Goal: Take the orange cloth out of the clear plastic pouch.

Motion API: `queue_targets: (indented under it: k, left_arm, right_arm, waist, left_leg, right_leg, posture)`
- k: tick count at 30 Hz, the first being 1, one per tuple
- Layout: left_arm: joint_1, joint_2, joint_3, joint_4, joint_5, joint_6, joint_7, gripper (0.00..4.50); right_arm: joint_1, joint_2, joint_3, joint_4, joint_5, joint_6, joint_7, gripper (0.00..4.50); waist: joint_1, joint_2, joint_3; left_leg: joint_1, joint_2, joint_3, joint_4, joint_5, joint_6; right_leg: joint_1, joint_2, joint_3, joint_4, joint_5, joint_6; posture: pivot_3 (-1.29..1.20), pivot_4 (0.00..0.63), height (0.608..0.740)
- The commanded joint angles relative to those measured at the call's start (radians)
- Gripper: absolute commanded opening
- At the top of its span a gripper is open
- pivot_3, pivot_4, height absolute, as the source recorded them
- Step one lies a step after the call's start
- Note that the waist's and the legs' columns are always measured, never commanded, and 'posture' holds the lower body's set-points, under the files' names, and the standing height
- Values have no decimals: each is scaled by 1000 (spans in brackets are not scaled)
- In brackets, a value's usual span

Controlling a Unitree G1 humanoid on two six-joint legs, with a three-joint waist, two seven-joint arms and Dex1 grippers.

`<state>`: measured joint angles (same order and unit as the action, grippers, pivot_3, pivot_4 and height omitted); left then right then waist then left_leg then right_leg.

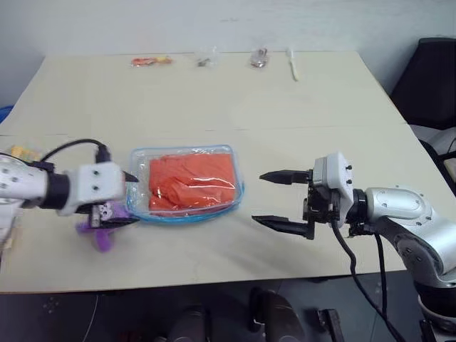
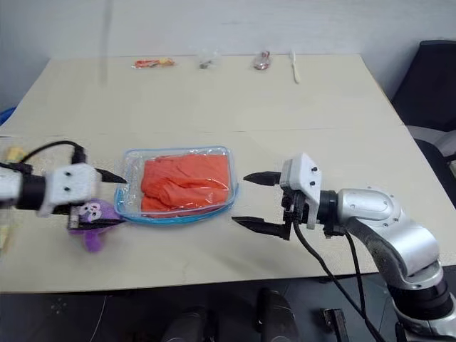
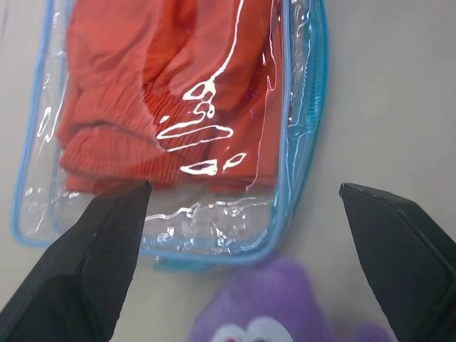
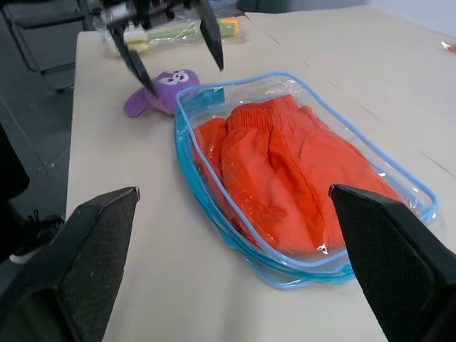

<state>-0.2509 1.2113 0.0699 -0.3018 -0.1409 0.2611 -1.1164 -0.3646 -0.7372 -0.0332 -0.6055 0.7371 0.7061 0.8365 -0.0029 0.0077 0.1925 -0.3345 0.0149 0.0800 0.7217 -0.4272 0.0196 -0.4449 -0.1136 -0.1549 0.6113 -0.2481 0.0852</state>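
The clear plastic pouch (image 1: 140,187) with a light blue rim lies flat on the table, left of centre. The orange cloth (image 1: 191,182) is folded inside it and fills most of it. My left gripper (image 1: 132,199) stands open at the pouch's left end, its fingers spread across that end with nothing gripped yet. It hovers over a small purple plush toy (image 1: 103,228). My right gripper (image 1: 258,198) is open too, pointing at the pouch's right end from a short gap away. From the right wrist, the cloth's gathered hem (image 4: 267,117) shows through the plastic.
Small items line the table's far edge: an orange-red packet (image 1: 151,61), two small pieces (image 1: 206,60), (image 1: 259,58) and a white stick (image 1: 293,64). A wrinkly clear bag with a yellow-green brush (image 4: 178,32) lies beyond the plush toy. A black chair (image 1: 431,78) stands at the right.
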Motion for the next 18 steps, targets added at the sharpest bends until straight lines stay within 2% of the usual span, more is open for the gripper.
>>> queue_targets:
  k: [1,7,15,18]
  left_arm:
    - [-52,-28,-57,32,133,-80,82,4497]
    - [-96,-114,-100,38,190,-91,136,4497]
    - [-77,-164,-82,21,154,-49,123,4497]
    - [-62,-176,-72,6,136,-33,121,3961]
  right_arm:
    - [3,6,-39,-53,40,29,-55,4439]
    - [103,-11,-55,-99,45,12,-60,4439]
    - [184,-37,-50,-137,20,-25,-46,4439]
    - [196,-47,-45,-140,-1,-43,-43,4500]
  waist:
    - [3,0,0]
    - [25,-1,0]
    - [27,-1,0]
    - [27,-1,0]
  left_leg:
    - [0,0,0,0,0,0]
    - [-1,-1,0,1,0,0]
    - [0,0,0,3,0,0]
    - [0,0,0,3,0,0]
  right_leg:
    - [0,0,0,0,0,0]
    - [0,-1,0,0,0,0]
    - [0,-1,0,1,0,0]
    - [0,-1,0,1,0,0]
  posture:
    - [0,150,740]
    - [0,150,740]
    - [0,150,740]
    - [0,150,740]
